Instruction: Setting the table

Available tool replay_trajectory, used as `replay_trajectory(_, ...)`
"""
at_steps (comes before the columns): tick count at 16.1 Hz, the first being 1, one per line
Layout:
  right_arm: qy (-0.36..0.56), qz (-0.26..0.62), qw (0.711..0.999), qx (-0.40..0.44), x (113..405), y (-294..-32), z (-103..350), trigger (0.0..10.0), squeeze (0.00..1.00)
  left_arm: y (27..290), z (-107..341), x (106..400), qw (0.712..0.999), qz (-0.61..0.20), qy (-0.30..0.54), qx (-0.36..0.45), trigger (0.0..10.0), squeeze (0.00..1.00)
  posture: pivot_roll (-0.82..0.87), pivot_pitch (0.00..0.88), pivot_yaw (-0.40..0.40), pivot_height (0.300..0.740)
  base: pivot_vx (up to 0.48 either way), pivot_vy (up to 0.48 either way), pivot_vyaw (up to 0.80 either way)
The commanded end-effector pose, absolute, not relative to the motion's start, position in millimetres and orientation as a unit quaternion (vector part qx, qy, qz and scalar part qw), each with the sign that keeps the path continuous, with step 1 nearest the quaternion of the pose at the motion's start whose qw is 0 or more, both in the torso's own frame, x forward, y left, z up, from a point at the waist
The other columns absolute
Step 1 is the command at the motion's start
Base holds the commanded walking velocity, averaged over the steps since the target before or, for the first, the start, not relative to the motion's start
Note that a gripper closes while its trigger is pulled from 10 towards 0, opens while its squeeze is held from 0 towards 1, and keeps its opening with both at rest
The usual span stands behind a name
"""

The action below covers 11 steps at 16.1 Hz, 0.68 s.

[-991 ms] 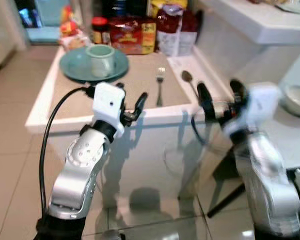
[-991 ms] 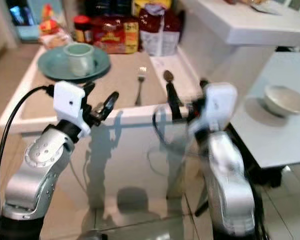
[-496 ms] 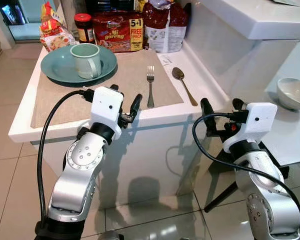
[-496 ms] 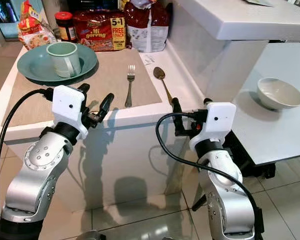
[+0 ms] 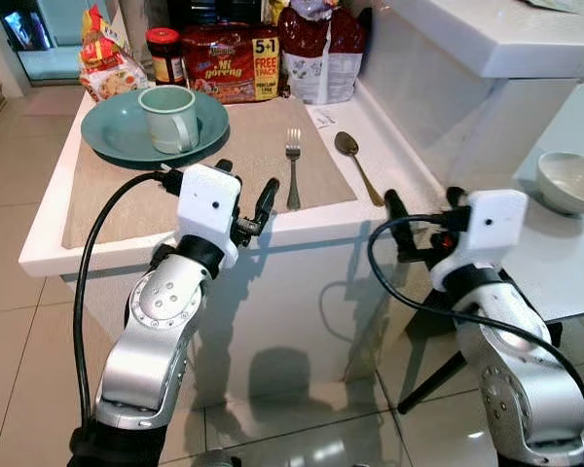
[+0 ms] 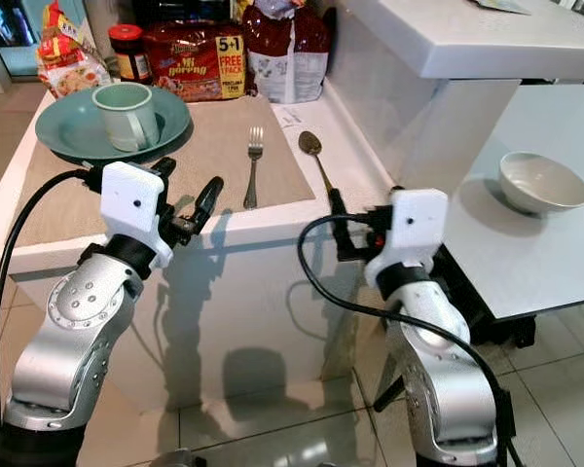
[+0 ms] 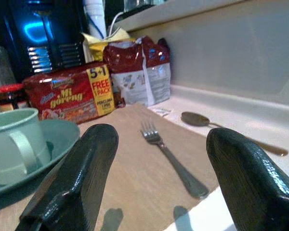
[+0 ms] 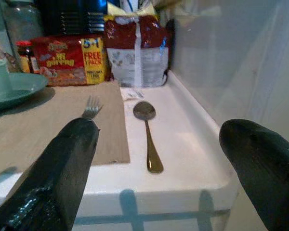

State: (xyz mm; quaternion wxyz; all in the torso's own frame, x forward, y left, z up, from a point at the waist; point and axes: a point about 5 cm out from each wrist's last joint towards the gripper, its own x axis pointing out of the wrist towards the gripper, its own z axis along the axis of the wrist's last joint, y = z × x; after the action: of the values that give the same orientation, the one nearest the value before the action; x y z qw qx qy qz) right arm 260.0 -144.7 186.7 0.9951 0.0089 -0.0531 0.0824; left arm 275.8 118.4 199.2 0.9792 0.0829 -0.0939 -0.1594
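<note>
Left hand (image 5: pixel 241 199) spread before fork (image 5: pixel 292 167), right hand (image 5: pixel 419 206) part-hidden

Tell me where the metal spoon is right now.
The metal spoon lies on the bare white counter just right of the tan placemat, beside the metal fork and ahead of the open right gripper.

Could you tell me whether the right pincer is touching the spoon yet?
Apart. The right wrist view shows the spoon lying untouched on the counter beyond the open right pincer.
</note>
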Motion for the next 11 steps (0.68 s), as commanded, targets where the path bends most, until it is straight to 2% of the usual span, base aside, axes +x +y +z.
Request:
replay_trajectory(1, -0.052, 0.080, 0.995, -0.002, 261.6, -146.7, 187.8, 10.0, 0.00, 116.3, 207.2, 275.4, 0.976, -0.166, -0.111, 0.082, 10.0, 0.00, 0.08, 0.032, -0.044, 0.740, 0.394, 0.000, 0.00)
replay_trajectory(6, -0.048, 0.079, 0.996, 0.008, 262.5, -147.7, 187.8, 10.0, 0.00, 113.9, 204.5, 273.7, 0.974, -0.181, -0.105, 0.084, 10.0, 0.00, 0.08, 0.033, -0.040, 0.740, 0.392, 0.000, 0.00)
replay_trajectory(11, -0.030, 0.121, 0.992, -0.004, 261.9, -140.9, 183.6, 10.0, 0.00, 116.4, 205.6, 274.6, 0.975, -0.177, -0.106, 0.085, 10.0, 0.00, 0.08, 0.029, -0.043, 0.740, 0.390, 0.000, 0.00)
